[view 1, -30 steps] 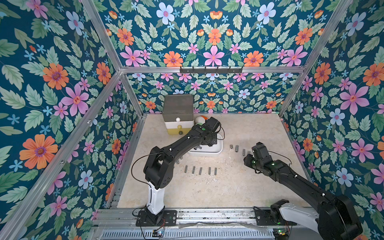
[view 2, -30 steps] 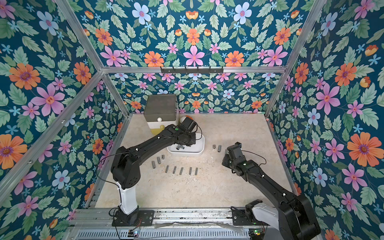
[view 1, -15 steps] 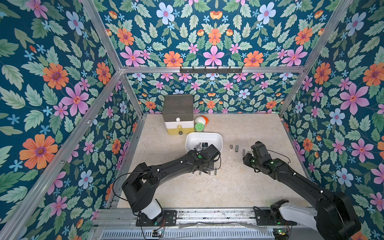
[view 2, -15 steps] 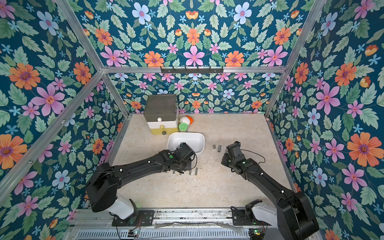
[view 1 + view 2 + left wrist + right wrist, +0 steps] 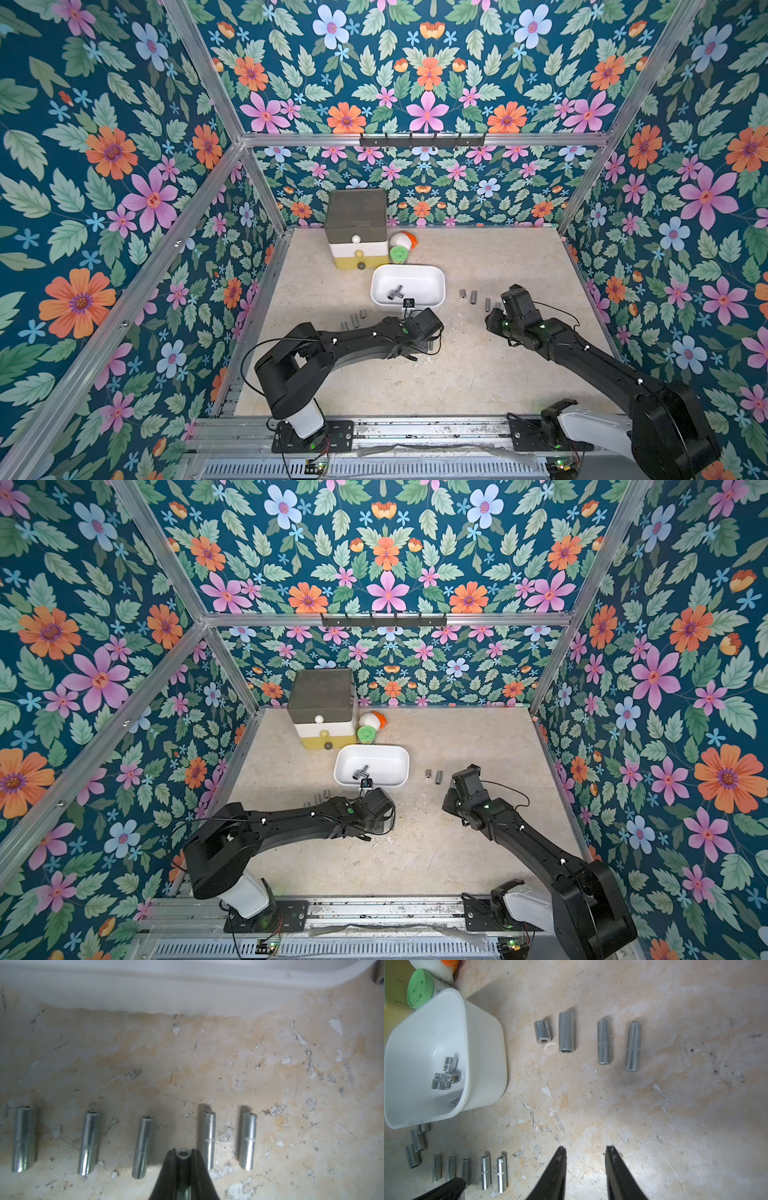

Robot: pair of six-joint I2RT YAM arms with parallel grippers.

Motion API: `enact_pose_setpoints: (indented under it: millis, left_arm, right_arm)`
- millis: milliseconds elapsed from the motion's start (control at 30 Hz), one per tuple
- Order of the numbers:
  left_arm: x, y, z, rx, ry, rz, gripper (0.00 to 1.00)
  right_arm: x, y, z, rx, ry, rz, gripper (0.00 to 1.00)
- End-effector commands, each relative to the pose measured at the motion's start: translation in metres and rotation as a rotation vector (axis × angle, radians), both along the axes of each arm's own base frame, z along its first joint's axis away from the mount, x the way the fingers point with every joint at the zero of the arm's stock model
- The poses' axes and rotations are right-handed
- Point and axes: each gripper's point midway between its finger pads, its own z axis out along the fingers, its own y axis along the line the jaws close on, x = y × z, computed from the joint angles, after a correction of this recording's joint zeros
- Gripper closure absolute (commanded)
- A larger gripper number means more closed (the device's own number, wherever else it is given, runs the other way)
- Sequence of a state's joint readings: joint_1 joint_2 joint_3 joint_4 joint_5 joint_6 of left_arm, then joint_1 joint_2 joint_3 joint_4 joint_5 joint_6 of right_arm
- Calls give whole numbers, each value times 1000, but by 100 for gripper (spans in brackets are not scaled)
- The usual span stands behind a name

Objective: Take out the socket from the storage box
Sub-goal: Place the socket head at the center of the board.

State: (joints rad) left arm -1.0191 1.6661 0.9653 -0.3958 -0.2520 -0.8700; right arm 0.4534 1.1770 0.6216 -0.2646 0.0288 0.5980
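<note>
This is a robot test cell in a lab, not a lived-in room. An aluminium frame [image 5: 178,245] boxes in the space, and its panels are covered with printed flowered wallpaper [image 5: 428,75]. A black left arm [image 5: 357,338] and right arm [image 5: 582,353] are bolted to a metal rail [image 5: 428,430] at the front, with loose cables. The scuffed beige surface [image 5: 478,374] carries staged props: a drawer tower [image 5: 355,216], a white storage box [image 5: 428,279], and one socket [image 5: 566,1031] after another laid in rows.
</note>
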Motion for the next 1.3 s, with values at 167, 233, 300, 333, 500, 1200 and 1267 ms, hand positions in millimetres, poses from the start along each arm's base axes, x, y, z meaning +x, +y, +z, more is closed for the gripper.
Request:
enact_pose_setpoints:
  millis: [167, 233, 300, 333, 500, 1200, 1267]
  left_arm:
    - [15, -6, -6, 56, -38, -8, 97]
    - [16, 1, -5, 85, -46, 6, 97]
    - [16, 4, -6, 94, -49, 10, 97]
    - [15, 5, -7, 97, -49, 10, 97]
    - [12, 9, -18, 119, -32, 5, 95]
    - [10, 7, -16, 110, -22, -7, 69]
    - [10, 8, -14, 105, -24, -6, 69]
  right_arm:
    - [-2, 1, 1, 10, -5, 9, 63]
    - [-3, 1, 1, 9, -3, 9, 63]
    - [-4, 0, 0, 7, -2, 10, 63]
    - [-3, 0, 0, 7, -2, 7, 63]
    - [-3, 1, 0, 12, -1, 11, 63]
    - [-8, 2, -5, 19, 17, 19, 63]
    - [-9, 2, -5, 18, 19, 19, 63]
